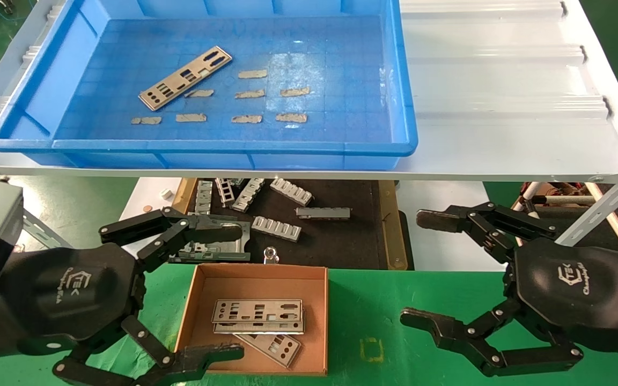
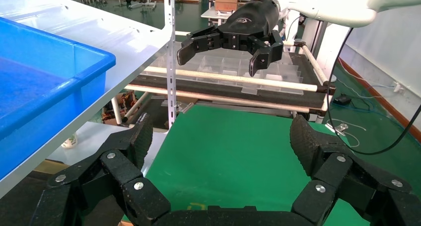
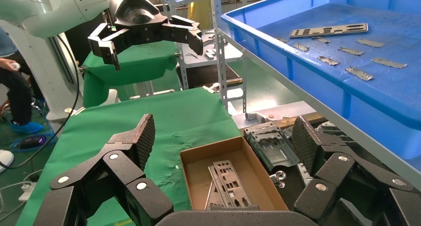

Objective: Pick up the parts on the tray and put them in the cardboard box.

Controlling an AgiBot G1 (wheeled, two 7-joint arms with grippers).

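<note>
- We find the blue tray [image 1: 35, 102] on the white corrugated shelf [image 1: 502, 107], raised above the green work surface [image 1: 395, 305].
- One metal I/O plate [image 1: 185, 78] lies flat and at a slant on the tray's gridded floor, toward the robot's left side. Small tan tape strips [image 1: 248, 94] are scattered beside it and to its right.
- The cardboard box [image 1: 196, 300] sits on the green surface below the shelf, nearer the left arm. We see stacked plates [image 1: 258, 316] lying flat inside it; the lowest one juts out at an angle toward the near wall. We cannot tell their exact count.
- The left gripper [image 1: 201, 292] is over the box's left side, fingers spread wide and holding nothing. Its far finger [image 1: 207, 230] reaches past the box's far wall and its near finger [image 1: 201, 358] overlaps the near left corner.
- The right gripper [image 1: 421, 268] is over bare green surface, well apart from the box, fingers likewise spread and empty.
- Beyond the box, on a dark mat [image 1: 336, 241] under the shelf, we note ribbed grey brackets [image 1: 277, 228] lying loose.
- A small metal ring fitting [image 1: 271, 253] stands just behind the box's far wall.
</note>
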